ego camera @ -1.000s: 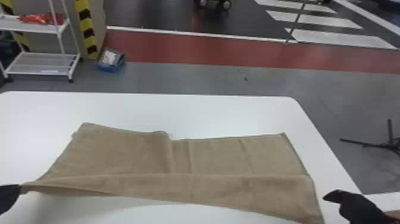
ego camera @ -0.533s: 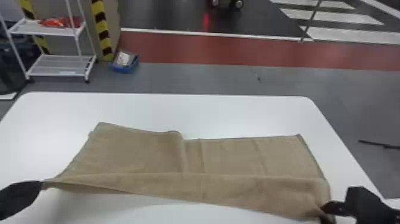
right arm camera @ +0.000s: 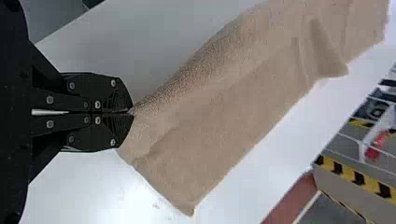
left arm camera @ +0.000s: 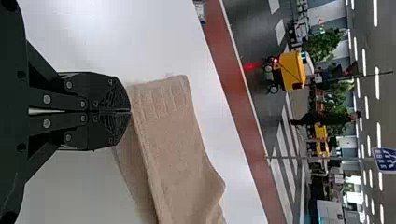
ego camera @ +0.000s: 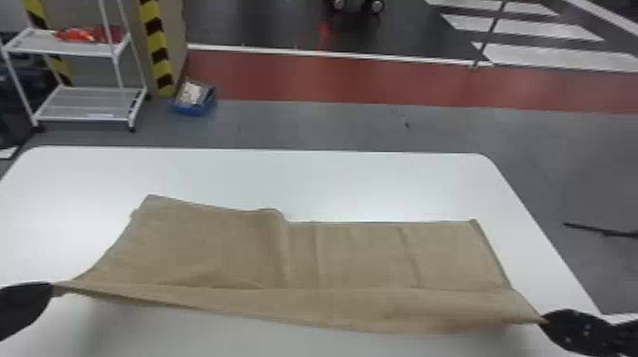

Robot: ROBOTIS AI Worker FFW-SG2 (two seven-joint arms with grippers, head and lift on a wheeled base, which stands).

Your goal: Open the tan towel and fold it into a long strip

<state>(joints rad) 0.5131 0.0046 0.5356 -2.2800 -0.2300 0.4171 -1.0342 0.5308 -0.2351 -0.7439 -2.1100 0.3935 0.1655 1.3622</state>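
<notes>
In the head view my left gripper [ego camera: 51, 288] is shut on the near left corner of the tan towel [ego camera: 351, 256], and my right gripper [ego camera: 544, 322] pinches its near right corner. The near edge hangs between them as a raised flap, while the far part lies on the table, with a step and a few creases across it. In the left wrist view the left gripper [left arm camera: 130, 111] has its tips together at a corner of the towel [left arm camera: 173, 135]. The right wrist view has the right gripper [right arm camera: 132, 112] closed at the other corner of the towel [right arm camera: 224, 116].
The white table [ego camera: 332, 185] extends beyond the towel on its far side. Past it on the floor stand a white shelf cart [ego camera: 90, 102] at the left and a blue box [ego camera: 193, 102]. A black stand leg [ego camera: 600, 230] lies off the table's right side.
The right gripper came in to the towel's near right corner, shut on it and raised it slightly. My left gripper still holds its corner. The head view has shifted a little.
</notes>
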